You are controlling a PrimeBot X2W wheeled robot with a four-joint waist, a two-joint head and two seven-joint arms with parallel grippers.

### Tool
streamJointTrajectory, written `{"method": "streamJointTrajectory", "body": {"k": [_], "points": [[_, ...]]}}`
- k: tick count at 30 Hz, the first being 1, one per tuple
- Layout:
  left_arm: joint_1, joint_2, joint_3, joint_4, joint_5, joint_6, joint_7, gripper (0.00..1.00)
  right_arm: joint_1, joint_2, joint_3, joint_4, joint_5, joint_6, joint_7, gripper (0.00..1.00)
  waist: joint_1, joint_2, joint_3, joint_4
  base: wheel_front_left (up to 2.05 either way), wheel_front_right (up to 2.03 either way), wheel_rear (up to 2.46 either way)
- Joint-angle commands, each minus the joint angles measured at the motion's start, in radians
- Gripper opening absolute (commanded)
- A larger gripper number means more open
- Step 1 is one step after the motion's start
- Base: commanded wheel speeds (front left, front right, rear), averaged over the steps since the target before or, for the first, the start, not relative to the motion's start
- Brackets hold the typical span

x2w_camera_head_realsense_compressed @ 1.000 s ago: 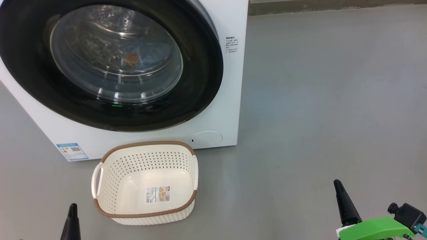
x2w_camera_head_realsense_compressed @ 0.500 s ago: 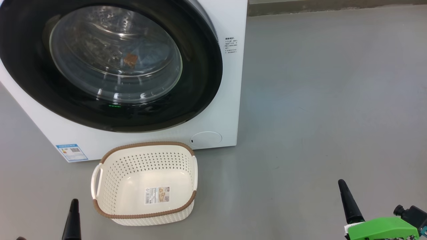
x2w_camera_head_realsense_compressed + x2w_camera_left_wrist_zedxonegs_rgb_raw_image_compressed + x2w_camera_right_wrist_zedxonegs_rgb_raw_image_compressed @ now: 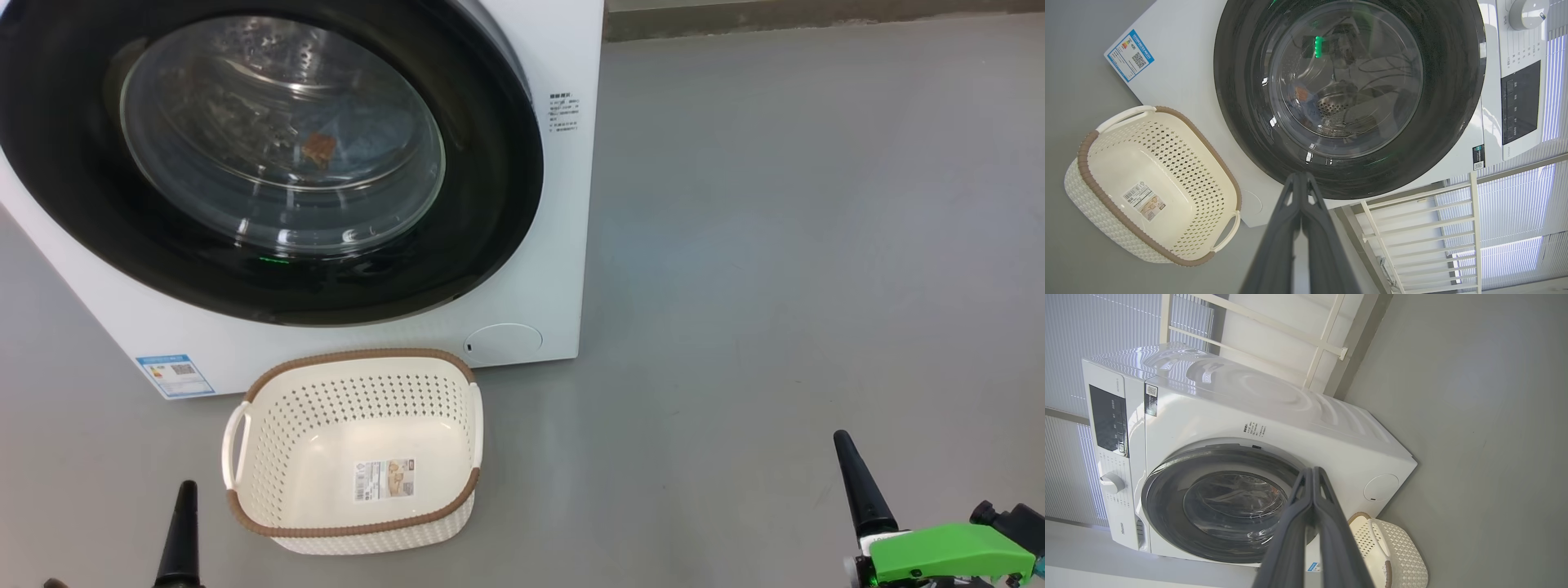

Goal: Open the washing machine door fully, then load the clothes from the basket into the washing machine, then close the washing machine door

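The washing machine (image 3: 563, 204) fills the upper left of the head view. Its glossy black door (image 3: 490, 188) lies shut against the front. Through the glass I see part of the clothes (image 3: 318, 147), an orange-brown patch on bluish fabric inside the drum. The cream basket (image 3: 363, 354) stands on the floor in front of the machine and holds nothing but its sticker. My left gripper (image 3: 187, 488) is shut, low at the bottom left beside the basket. My right gripper (image 3: 841, 441) is shut, far right over bare floor. The wrist views show both pairs of fingers pressed together, the left gripper (image 3: 1300, 175) and the right gripper (image 3: 1312, 470).
Grey floor (image 3: 775, 286) stretches to the right of the machine up to a dark skirting (image 3: 816, 16). A white railing (image 3: 1412, 228) and window blinds stand behind the machine. The control panel (image 3: 1519, 102) and a dial are on the machine's top front.
The left gripper's finger has risen a little further into the head view. The right gripper has drifted slightly right. Door, basket and clothes are as before.
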Motion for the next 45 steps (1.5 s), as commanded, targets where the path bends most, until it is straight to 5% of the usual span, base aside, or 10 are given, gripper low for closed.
{"method": "streamJointTrajectory", "body": {"k": [1,31,45], "points": [[-0.048,0.008,0.029,-0.015,-0.026,-0.002,0.007,0.0,-0.042,-0.009,0.007,-0.023,0.024,-0.001,0.011,0.0,0.0,0.0,0.0,0.0,0.0,0.0,0.0],[-0.096,-0.002,0.04,0.015,-0.332,-0.003,0.091,0.0,-0.06,-0.007,-0.034,-0.017,0.335,-0.001,0.099,0.0,-0.0001,0.0,-0.005,-0.005,0.0,0.0,0.0],[-0.096,-0.002,0.04,0.015,-0.332,-0.003,0.091,0.0,-0.061,-0.004,-0.039,-0.017,0.331,-0.001,0.103,0.0,-0.0001,0.0,-0.005,-0.005,0.0,0.0,0.0]]}}
